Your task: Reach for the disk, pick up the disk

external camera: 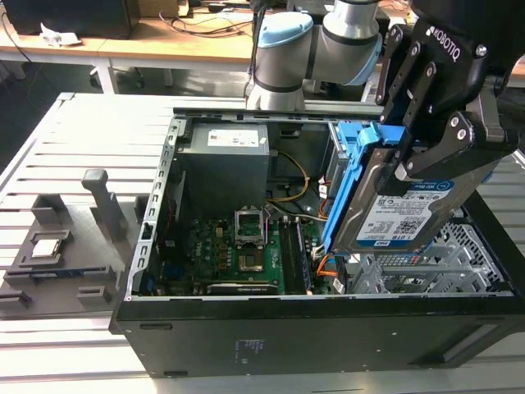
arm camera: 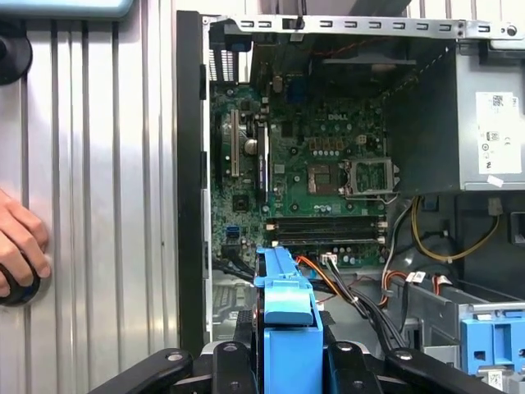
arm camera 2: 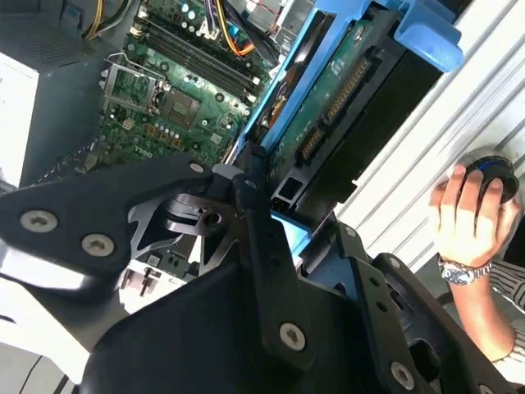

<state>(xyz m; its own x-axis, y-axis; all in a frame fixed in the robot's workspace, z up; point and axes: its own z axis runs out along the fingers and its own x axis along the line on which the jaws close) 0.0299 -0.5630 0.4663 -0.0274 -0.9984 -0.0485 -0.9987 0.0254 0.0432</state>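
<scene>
My black tool (external camera: 426,135) is clamped on the rectangular silver metal disk (external camera: 402,209) with blue plastic side rails and white-and-blue label. I hold it tilted, raised above the open black computer case (external camera: 328,328), whose green motherboard (external camera: 246,250) is exposed, on the slatted metal worktop (external camera: 82,139).

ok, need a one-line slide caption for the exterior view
Gripper holds the disk, tilted in its blue side rails, above the open computer case, motherboard exposed.
</scene>
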